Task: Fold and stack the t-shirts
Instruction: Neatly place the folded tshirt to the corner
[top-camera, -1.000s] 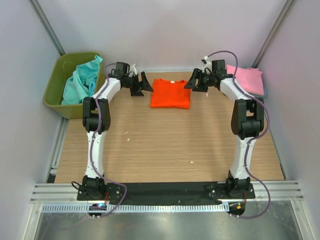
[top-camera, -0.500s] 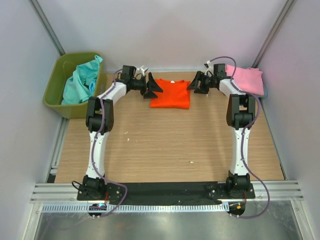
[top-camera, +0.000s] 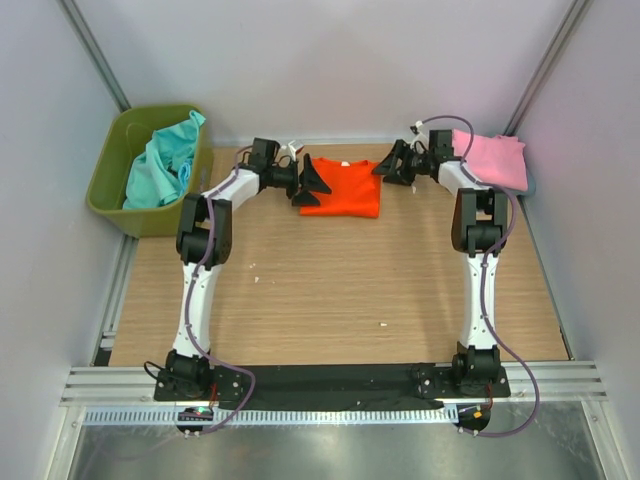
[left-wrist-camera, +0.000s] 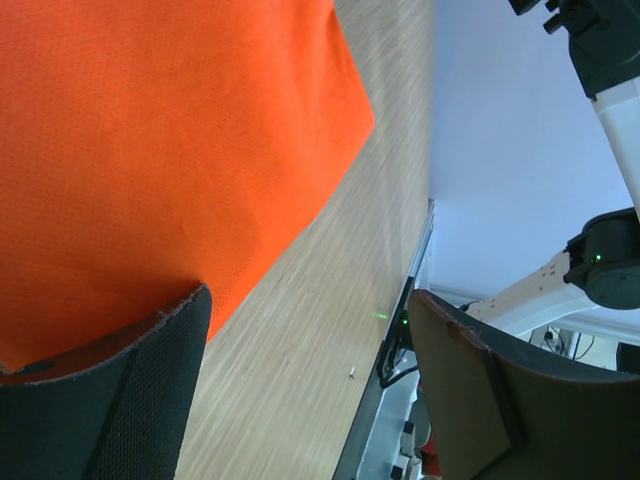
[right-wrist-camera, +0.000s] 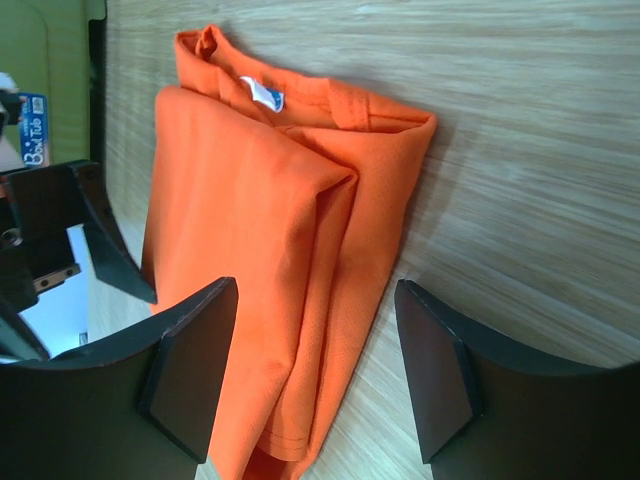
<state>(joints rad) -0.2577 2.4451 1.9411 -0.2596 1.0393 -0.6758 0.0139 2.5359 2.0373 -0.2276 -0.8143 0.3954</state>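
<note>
A folded bright orange t-shirt (top-camera: 342, 188) lies flat at the back middle of the table. It also shows in the left wrist view (left-wrist-camera: 150, 150) and the right wrist view (right-wrist-camera: 270, 230). My left gripper (top-camera: 312, 184) is open at the shirt's left edge, one finger over the cloth. My right gripper (top-camera: 392, 167) is open just off the shirt's right upper corner, its jaws astride that edge. A folded pink t-shirt (top-camera: 492, 158) lies at the back right. Teal t-shirts (top-camera: 160, 160) are heaped in the bin.
An olive-green plastic bin (top-camera: 112, 170) stands off the table's back left corner. White walls with metal posts close in the back and sides. Small white specks lie on the wooden table (top-camera: 340, 290).
My left gripper has moved right, from beside the shirt onto its left edge. My right gripper has moved down and stays at the right edge. The shirt has not moved.
</note>
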